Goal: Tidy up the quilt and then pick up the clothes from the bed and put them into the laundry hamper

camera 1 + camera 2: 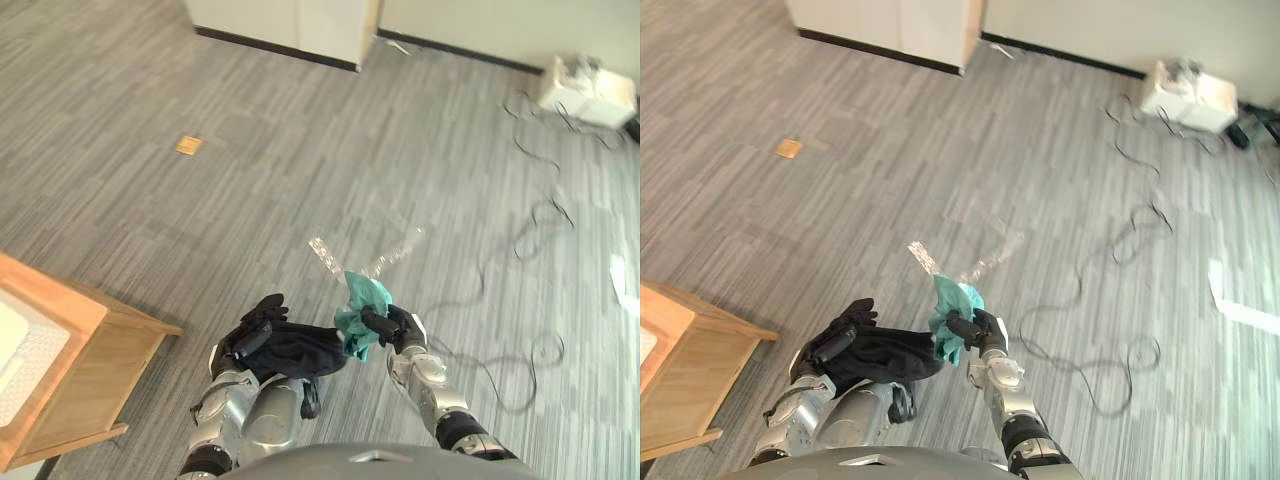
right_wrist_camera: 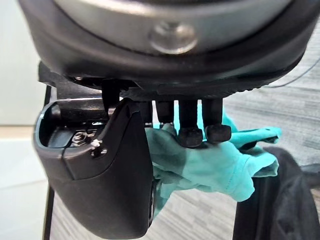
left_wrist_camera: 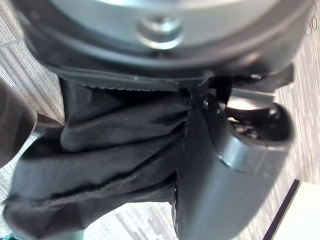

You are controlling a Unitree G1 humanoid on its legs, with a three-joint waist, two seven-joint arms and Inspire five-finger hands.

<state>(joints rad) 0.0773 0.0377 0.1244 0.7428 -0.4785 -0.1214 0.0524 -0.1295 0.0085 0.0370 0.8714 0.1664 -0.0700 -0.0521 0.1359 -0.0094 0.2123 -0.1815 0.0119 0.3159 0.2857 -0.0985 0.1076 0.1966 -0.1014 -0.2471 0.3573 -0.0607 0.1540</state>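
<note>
Black garment (image 1: 300,350) drapes over my left hand (image 1: 262,312), fingers curled round it. My right hand (image 1: 395,325) fingers pinch the teal garment (image 1: 365,298), both right of the wooden cabinet (image 1: 95,322).

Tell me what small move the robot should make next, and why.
Probably turn, without loosening either grip, to look for the drop place: the left hand holds a black garment, the right hand a teal garment, both hanging over grey floor.
</note>
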